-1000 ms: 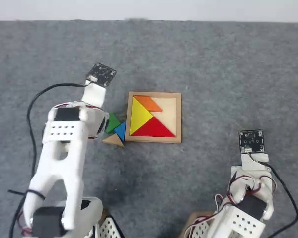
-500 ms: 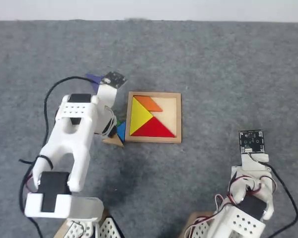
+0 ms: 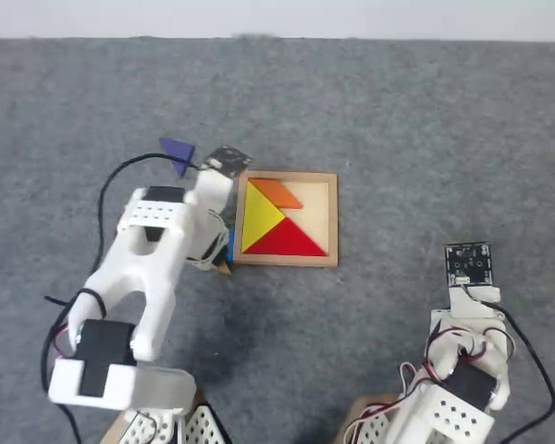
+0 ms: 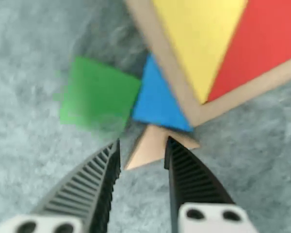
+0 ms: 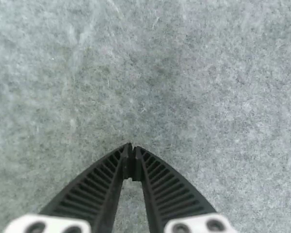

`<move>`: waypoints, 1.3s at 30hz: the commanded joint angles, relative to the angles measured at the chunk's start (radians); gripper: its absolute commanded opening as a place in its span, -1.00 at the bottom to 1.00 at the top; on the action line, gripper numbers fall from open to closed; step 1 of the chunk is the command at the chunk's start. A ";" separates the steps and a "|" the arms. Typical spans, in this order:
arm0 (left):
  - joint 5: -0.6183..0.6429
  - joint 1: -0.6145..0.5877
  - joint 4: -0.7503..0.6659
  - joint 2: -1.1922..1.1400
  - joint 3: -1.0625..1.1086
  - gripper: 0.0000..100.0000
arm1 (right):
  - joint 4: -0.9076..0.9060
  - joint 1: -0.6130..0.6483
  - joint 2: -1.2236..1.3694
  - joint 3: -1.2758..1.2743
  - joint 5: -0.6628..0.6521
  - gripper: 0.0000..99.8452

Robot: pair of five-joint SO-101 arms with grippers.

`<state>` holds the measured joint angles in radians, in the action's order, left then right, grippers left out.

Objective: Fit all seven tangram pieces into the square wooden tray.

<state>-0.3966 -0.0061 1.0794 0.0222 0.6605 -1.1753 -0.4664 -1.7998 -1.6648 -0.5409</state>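
Observation:
The square wooden tray (image 3: 331, 219) holds an orange piece (image 3: 274, 191), a yellow triangle (image 3: 259, 218) and a red triangle (image 3: 287, 240). In the left wrist view my left gripper (image 4: 141, 148) is open just above the mat, its fingers on either side of the tip of a tan triangle (image 4: 150, 144). Beyond it lie a blue triangle (image 4: 157, 97) against the tray's rim (image 4: 155, 43) and a green square (image 4: 99, 94). A purple triangle (image 3: 176, 151) lies apart on the mat. My right gripper (image 5: 130, 146) is shut over bare grey mat.
The left arm (image 3: 157, 250) covers most of the loose pieces left of the tray in the high view. The right arm (image 3: 467, 277) sits at the front right, far from the tray. Grey mat (image 3: 416, 120) surrounds everything.
The left arm swung right toward the tray's left edge and lowered over the loose pieces, uncovering the purple triangle and hiding the green square. The right arm kept still.

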 commanded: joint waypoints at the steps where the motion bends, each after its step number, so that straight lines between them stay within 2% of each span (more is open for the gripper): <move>1: -0.002 0.060 -0.029 0.028 0.012 -0.71 | -0.015 0.012 -0.012 -0.017 -0.012 -0.98; 11: -0.006 0.064 -0.051 0.028 0.058 -0.71 | -0.015 0.010 -0.012 -0.017 -0.012 -0.98; 21: -0.020 0.054 0.011 -0.097 0.071 -0.71 | -0.027 0.010 -0.012 -0.017 -0.012 -0.98; 28: -0.025 0.063 0.040 -0.098 0.081 -0.72 | -0.027 0.010 -0.012 -0.017 -0.012 -0.98; 36: -0.044 0.021 -0.009 0.018 0.068 -0.71 | -0.024 0.010 -0.013 -0.017 -0.012 -0.98; 39: -0.081 0.021 -0.003 0.048 0.033 -0.61 | -0.024 0.010 -0.013 -0.017 -0.012 -0.98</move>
<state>-0.4442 0.0338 1.0794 0.0361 0.7296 -1.1953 -0.4664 -1.7998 -1.6648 -0.5409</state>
